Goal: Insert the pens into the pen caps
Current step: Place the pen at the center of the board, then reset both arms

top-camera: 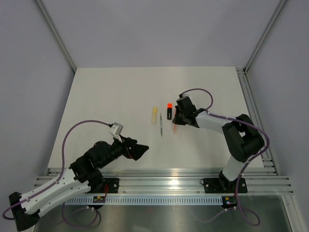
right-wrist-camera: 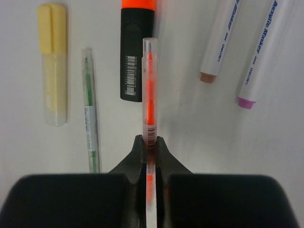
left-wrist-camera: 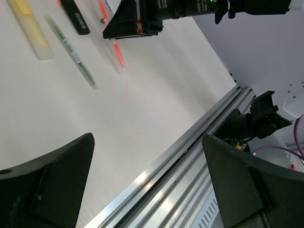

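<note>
Right gripper [right-wrist-camera: 149,146] is clenched on the orange pen [right-wrist-camera: 149,85] near its tail, beside the black highlighter [right-wrist-camera: 137,52] on the counter [right-wrist-camera: 190,142]. Release it onto the counter. Left gripper [left-wrist-camera: 147,190] hangs released.

White markers [right-wrist-camera: 222,38] run off the top edge (ends unseen); orange-red pen [right-wrist-camera: 149,95] blurs inside the right hand [right-wrist-camera: 149,145].

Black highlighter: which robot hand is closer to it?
Right. The right hand is just beside the black highlighter, gripping an orange pen; the left hand is open, farther away.
</note>
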